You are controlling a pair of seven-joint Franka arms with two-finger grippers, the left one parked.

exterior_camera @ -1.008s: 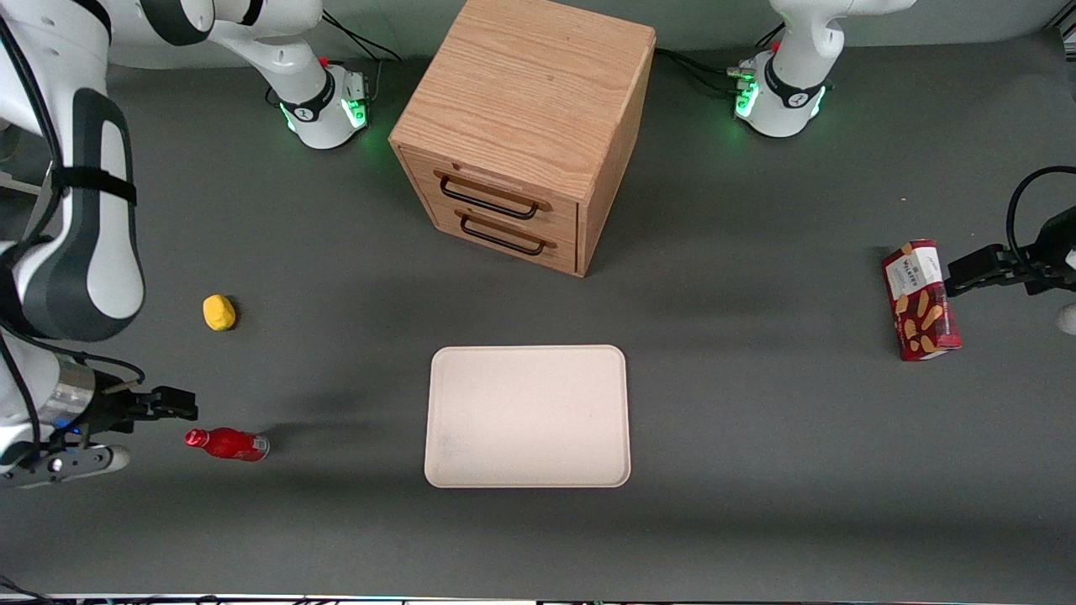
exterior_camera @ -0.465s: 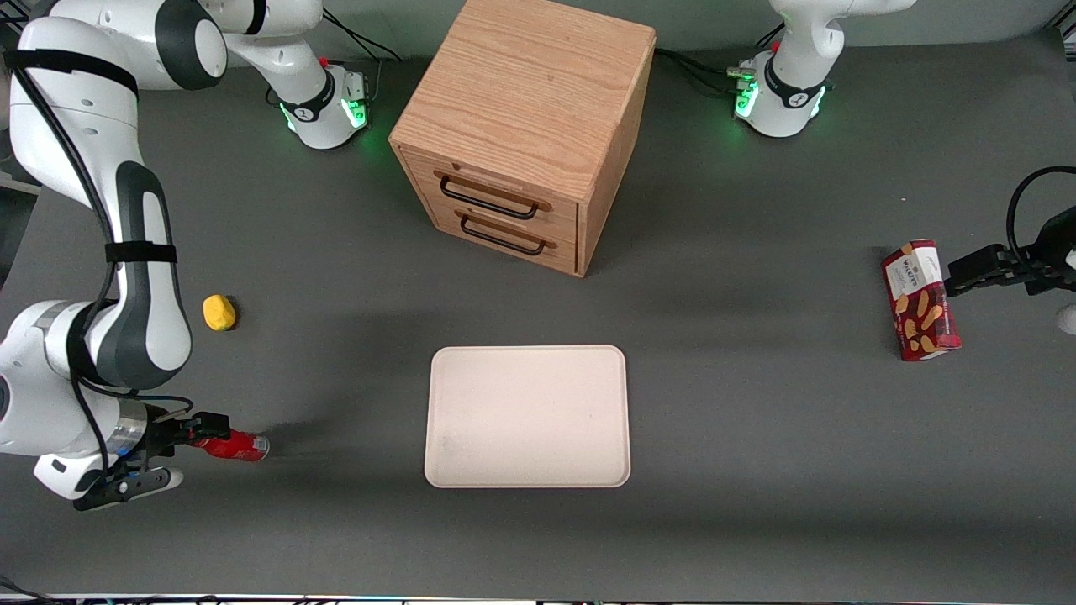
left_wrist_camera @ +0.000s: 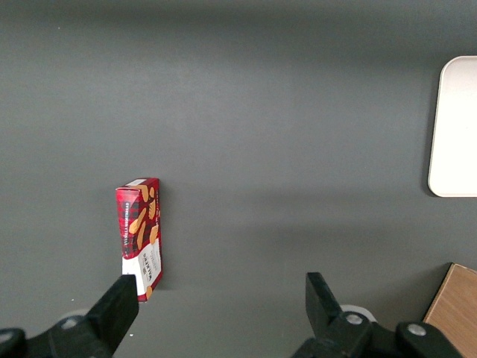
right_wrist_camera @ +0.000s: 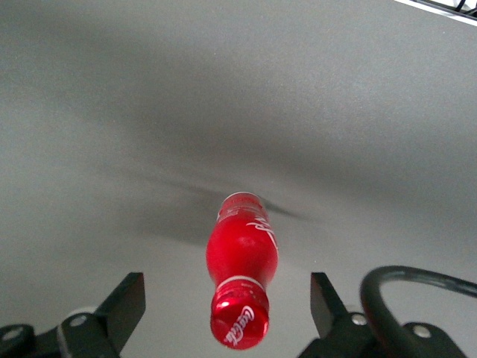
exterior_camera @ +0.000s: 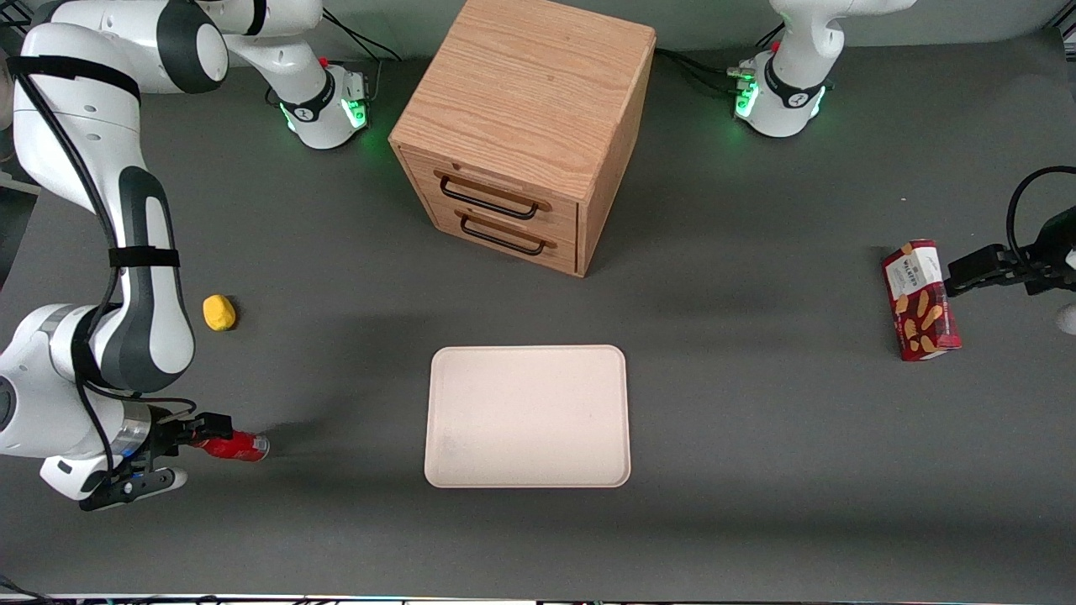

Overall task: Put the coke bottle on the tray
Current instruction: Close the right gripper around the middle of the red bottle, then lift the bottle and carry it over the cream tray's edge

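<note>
**Claw spread at the cap end of the standing coke bottle**

Front view: the claw (exterior_camera: pixel 204 435) sits well above the tabletop (exterior_camera: pixel 756 470) at the working arm's end. The coke bottle (exterior_camera: pixel 235 446) stands upright on the tabletop, its cap end at the claw's tips and its clear base below the claw. The tray lies flat, well apart from the claw, with nothing on it. A yellow lump (exterior_camera: pixel 218 312) rests farther from the front camera than the claw, near the arm's forearm. The wooden drawer cabinet (exterior_camera: pixel 525 134) stands far from the claw, farther from the camera than the tray, with both drawers shut. The red snack box (exterior_camera: pixel 920 300) lies far off toward the parked arm's end of the tabletop.

Right wrist view: the two fingers (right_wrist_camera: pixel 123 302) are spread wide, one on each side of the coke bottle (right_wrist_camera: pixel 241 257), and neither touches it. The red cap points at the camera, midway between the fingertips; the body stretches down from the claw to the grey tabletop (right_wrist_camera: pixel 112 112).

Left wrist view: the red snack box (left_wrist_camera: pixel 139 227) lies on the tabletop, and an edge of the tray (left_wrist_camera: pixel 455 127) shows, bare.
</note>
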